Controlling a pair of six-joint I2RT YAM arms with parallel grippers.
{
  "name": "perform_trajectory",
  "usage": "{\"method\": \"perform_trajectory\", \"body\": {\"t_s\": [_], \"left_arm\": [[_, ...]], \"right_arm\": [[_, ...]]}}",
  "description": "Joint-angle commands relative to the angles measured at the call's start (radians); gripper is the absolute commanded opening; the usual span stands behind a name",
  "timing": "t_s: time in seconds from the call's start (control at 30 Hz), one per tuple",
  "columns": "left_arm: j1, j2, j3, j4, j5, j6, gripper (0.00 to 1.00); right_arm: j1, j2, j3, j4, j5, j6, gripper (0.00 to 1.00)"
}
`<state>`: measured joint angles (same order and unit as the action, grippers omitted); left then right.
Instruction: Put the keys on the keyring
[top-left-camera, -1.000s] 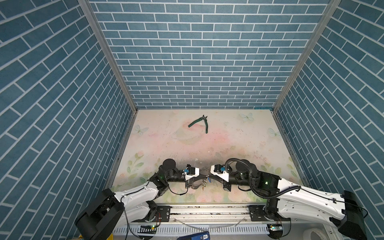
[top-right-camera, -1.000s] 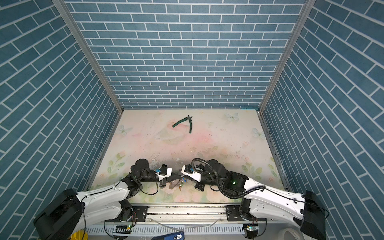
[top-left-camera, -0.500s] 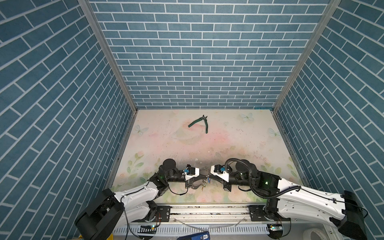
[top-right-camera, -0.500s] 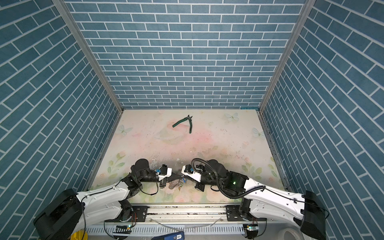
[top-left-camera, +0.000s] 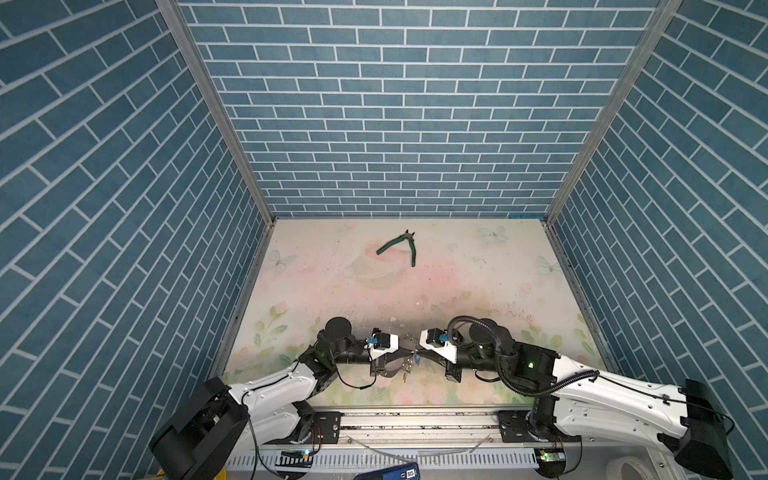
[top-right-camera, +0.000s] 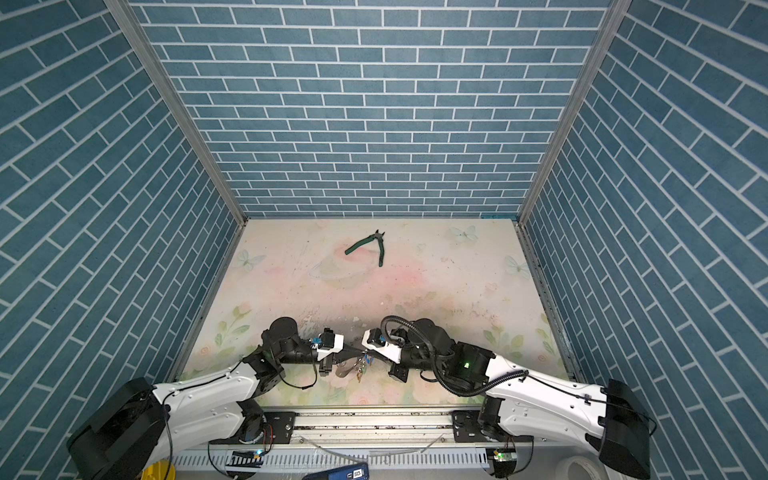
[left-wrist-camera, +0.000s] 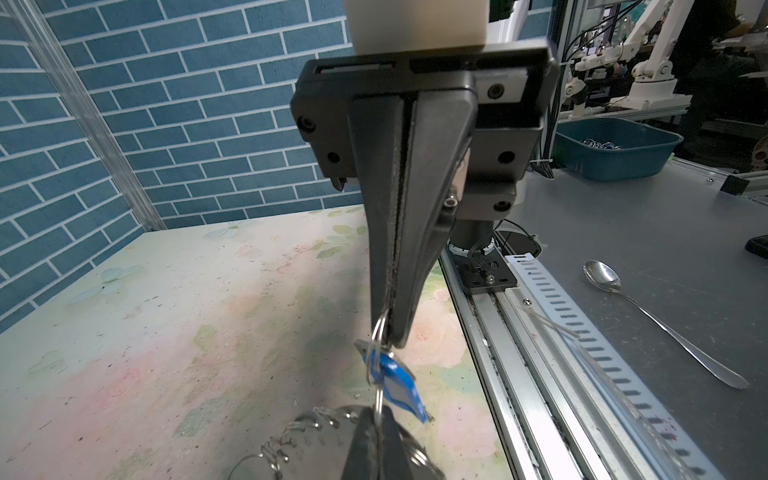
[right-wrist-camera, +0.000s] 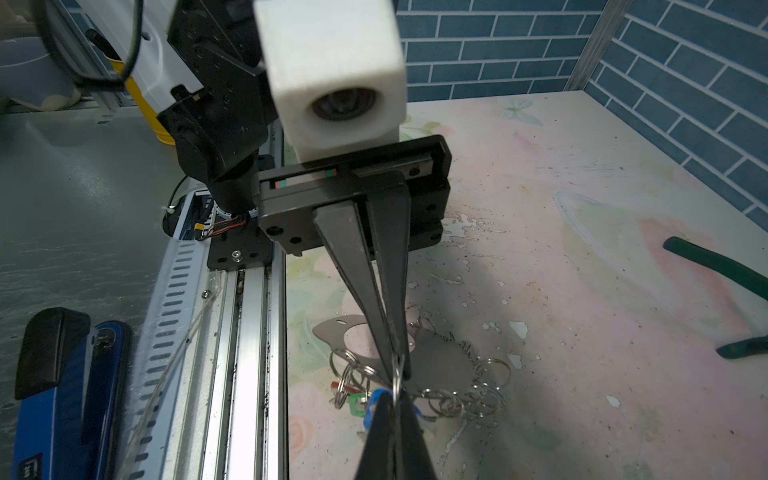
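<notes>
My left gripper (top-left-camera: 409, 360) and right gripper (top-left-camera: 418, 357) meet tip to tip over the table's front middle, both shut on one small silvery ring (left-wrist-camera: 379, 374). The keys (left-wrist-camera: 398, 386), a silvery key with a blue tag, hang from that ring between the tips and show again in the right wrist view as the keys (right-wrist-camera: 371, 405). Just below lies the keyring (right-wrist-camera: 440, 365), a flat dark grey hoop edged with small rings, also visible as the keyring (left-wrist-camera: 316, 432) and the keyring (top-right-camera: 343, 370). Whether the held ring belongs to the keyring cannot be told.
Green-handled pliers (top-left-camera: 401, 245) lie near the back wall. A green tag (right-wrist-camera: 358, 405) and a red tag (right-wrist-camera: 347, 388) rest beside the keyring. A metal rail (left-wrist-camera: 511, 353) runs along the table's front edge, with a spoon (left-wrist-camera: 648, 316) and a blue tub (left-wrist-camera: 611, 145) beyond it.
</notes>
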<state>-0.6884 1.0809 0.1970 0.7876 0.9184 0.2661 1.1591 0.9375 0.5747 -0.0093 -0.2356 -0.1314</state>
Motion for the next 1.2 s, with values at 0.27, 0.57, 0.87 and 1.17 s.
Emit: {"method": "perform_trajectory", "body": {"t_s": [0.27, 0.57, 0.87, 1.17], "left_arm": [[0.007, -0.023, 0.019, 0.196, 0.017, -0.028, 0.0], [0.007, 0.01, 0.024, 0.298, 0.052, -0.089, 0.0], [0.007, 0.006, 0.032, 0.246, 0.05, -0.067, 0.0], [0.006, -0.025, 0.042, 0.087, -0.015, -0.007, 0.0]], "right_arm": [[0.017, 0.042, -0.06, -0.096, -0.009, -0.025, 0.0], [0.017, 0.092, -0.04, -0.103, -0.003, -0.033, 0.0], [0.018, 0.038, -0.042, -0.102, 0.026, -0.024, 0.0], [0.017, -0.087, -0.05, -0.084, 0.173, 0.007, 0.0]]}}
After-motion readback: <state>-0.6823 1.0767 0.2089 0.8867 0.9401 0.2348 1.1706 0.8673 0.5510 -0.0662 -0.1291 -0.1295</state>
